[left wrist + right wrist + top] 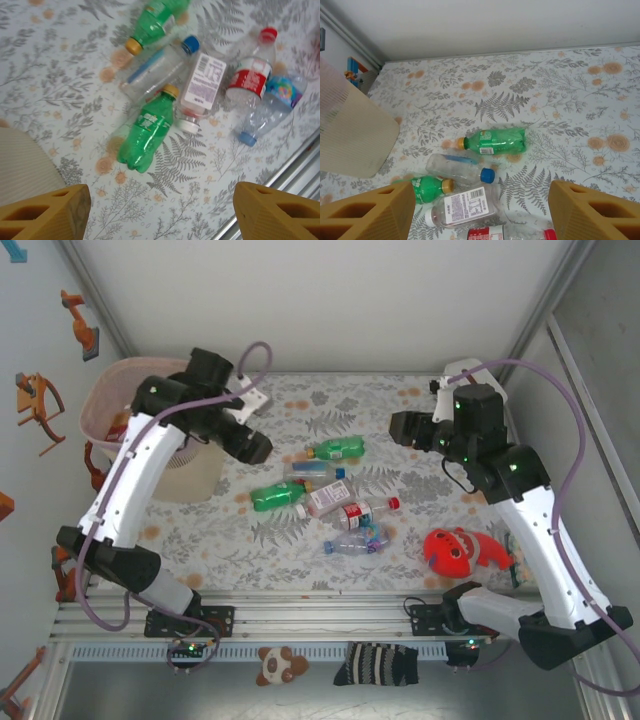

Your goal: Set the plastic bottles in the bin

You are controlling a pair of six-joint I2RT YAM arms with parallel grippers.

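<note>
Six bottles (330,500) lie on their sides in a loose heap on the flowered table (400,390), a little to the right of the bin (105,405). Two of them are green with yellow caps (145,132) (155,22). Between these two lies a clear bottle with a blue cap (155,70). Farther from the bin are a bottle with a white printed label (202,82), one with a red label and red cap (247,77), and a crumpled clear one with a blue cap (272,107).

The bin is tall, pale pink and half transparent. The left arm (135,470) crosses in front of it and covers part of its rim.

The left gripper (160,192) hangs over the table just beside the bin, on the side of the heap. Its fingers are wide apart and hold nothing. The right gripper (481,190) is well apart from the bin, beyond the heap, also spread and empty. A red toy fish (460,552) lies farthest from the bin, near the right arm.
</note>
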